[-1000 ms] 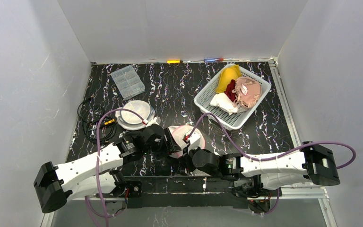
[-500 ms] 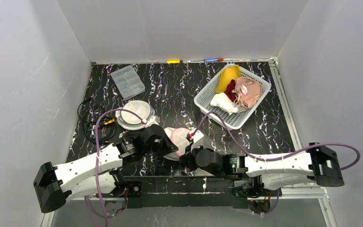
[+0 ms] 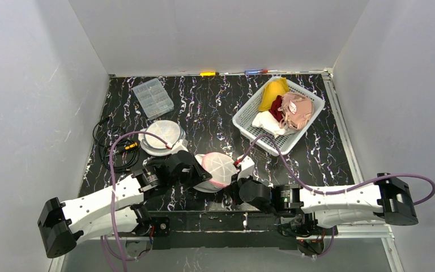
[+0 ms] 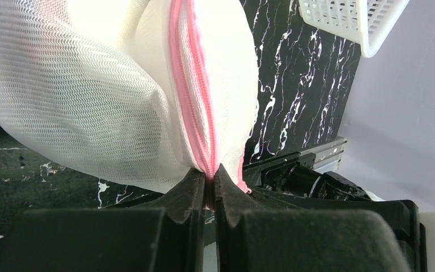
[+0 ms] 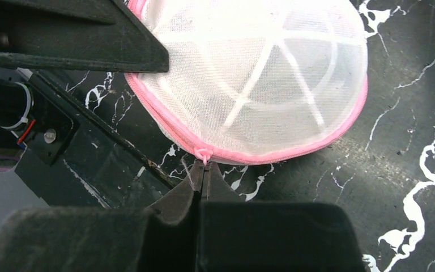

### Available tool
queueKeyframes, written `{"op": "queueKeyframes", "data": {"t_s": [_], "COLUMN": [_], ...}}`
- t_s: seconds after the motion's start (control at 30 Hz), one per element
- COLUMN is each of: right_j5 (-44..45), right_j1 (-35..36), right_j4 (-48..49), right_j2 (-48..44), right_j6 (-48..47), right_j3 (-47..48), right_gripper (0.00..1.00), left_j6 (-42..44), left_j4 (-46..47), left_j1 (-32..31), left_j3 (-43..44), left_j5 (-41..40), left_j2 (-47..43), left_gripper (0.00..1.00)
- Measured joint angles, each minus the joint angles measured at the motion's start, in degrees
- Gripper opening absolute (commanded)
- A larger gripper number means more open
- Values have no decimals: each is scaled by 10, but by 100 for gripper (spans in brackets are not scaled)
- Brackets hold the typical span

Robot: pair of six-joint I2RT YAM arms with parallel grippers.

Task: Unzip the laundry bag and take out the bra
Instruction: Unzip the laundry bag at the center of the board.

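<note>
The laundry bag (image 3: 220, 169) is a round white mesh dome with a pink zipper, lying near the front middle of the table. It fills the left wrist view (image 4: 107, 96) and shows in the right wrist view (image 5: 255, 79). My left gripper (image 4: 209, 175) is shut on the bag's pink zipper seam (image 4: 195, 85) at its left side. My right gripper (image 5: 204, 168) is shut on the pink zipper pull (image 5: 203, 153) at the bag's near edge. The zipper looks closed. The bra is hidden inside the bag.
A white basket (image 3: 248, 113) of clothes stands at the back right. A clear compartment box (image 3: 153, 97) sits at the back left, white mesh laundry bags and a black cable (image 3: 109, 148) left of the bag.
The right gripper has shifted slightly right. The bag has turned so that its domed top faces up more fully.
</note>
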Motion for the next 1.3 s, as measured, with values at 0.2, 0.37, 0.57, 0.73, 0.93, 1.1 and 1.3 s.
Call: {"op": "queueKeyframes", "data": {"t_s": [0.2, 0.37, 0.57, 0.73, 0.93, 1.1, 1.3], "right_j5": [17, 25, 41, 50, 50, 33, 15], "right_j1": [0, 0, 0, 0, 0, 0, 0], "right_j4": [-12, -28, -63, -66, -40, 5, 41], "right_j2": [-25, -38, -54, -61, -55, -33, -23], "right_j6": [1, -31, -75, -90, -84, -65, -59], "right_j3": [-3, -3, 30, 44, 12, -38, -45], "right_gripper": [1, 1, 1, 1, 1, 1, 1], "left_j6": [36, 91, 170, 192, 191, 191, 175], "left_j4": [40, 80, 115, 167, 211, 216, 198], "left_j1": [1, 6, 15, 36, 65, 65, 64], "left_j3": [-7, 5, 90, 89, 23, -25, -79], "left_j5": [15, 44, 104, 151, 193, 209, 198], "left_j2": [0, 18, 75, 86, 109, 106, 14], "left_gripper": [0, 0, 0, 0, 0, 24, 50]}}
